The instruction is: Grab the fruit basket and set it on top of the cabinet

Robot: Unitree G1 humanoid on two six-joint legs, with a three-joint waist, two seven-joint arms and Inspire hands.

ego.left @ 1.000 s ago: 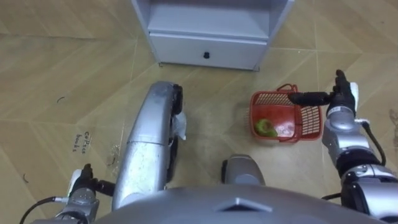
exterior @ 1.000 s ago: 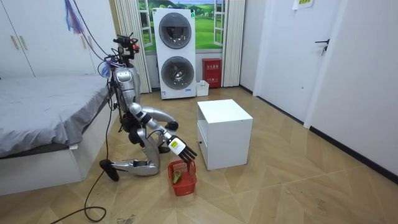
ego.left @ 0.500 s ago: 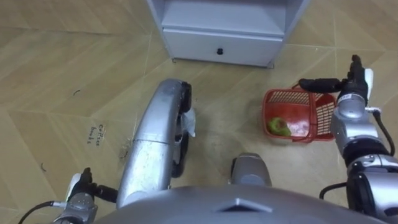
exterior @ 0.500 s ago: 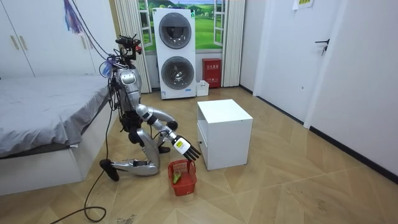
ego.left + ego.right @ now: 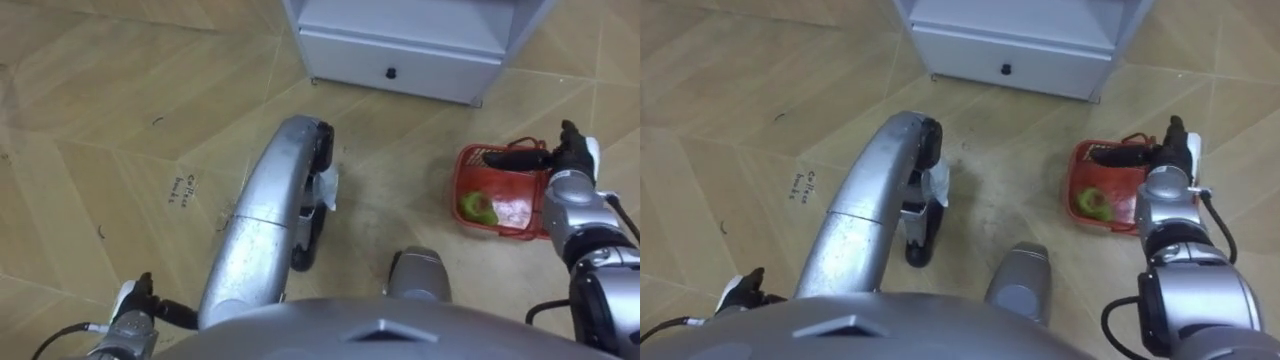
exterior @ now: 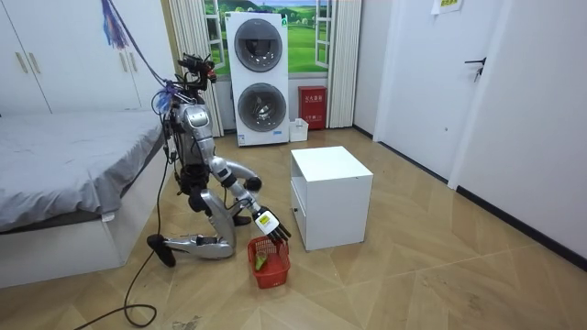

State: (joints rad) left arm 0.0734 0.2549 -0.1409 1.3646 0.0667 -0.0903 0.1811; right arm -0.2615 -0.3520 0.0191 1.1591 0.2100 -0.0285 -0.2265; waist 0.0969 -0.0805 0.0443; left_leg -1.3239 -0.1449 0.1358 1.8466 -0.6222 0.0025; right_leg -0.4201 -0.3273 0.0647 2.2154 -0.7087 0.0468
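Robot is seen kneeling on the herringbone wood floor (image 5: 100,120), between the bed (image 6: 64,174) and the white cabinet (image 6: 330,197). A small scribbled mark (image 5: 183,186) is visible on the floor to the robot's left. The cabinet's drawer (image 5: 400,62) is closed, with a dark knob at its centre.

The red fruit basket (image 5: 466,180) is sitting on the floor, to the robot's right, just short of the cabinet's right front corner. A green fruit (image 5: 478,207) is lying inside it.

The right hand (image 5: 562,165) is held over the basket's far edge, by the handle. Its fingers (image 5: 512,157) are stretched straight across that edge, fanned apart in the room view, and nothing is gripped. Contact with the handle cannot be told.

The left hand (image 5: 135,305) is seen low at the robot's left side; it is open.

At the back of the room a stacked washer and dryer (image 6: 261,78) and a red box (image 6: 313,108) are standing against the wall, with a door (image 6: 477,82) on the room view's right.
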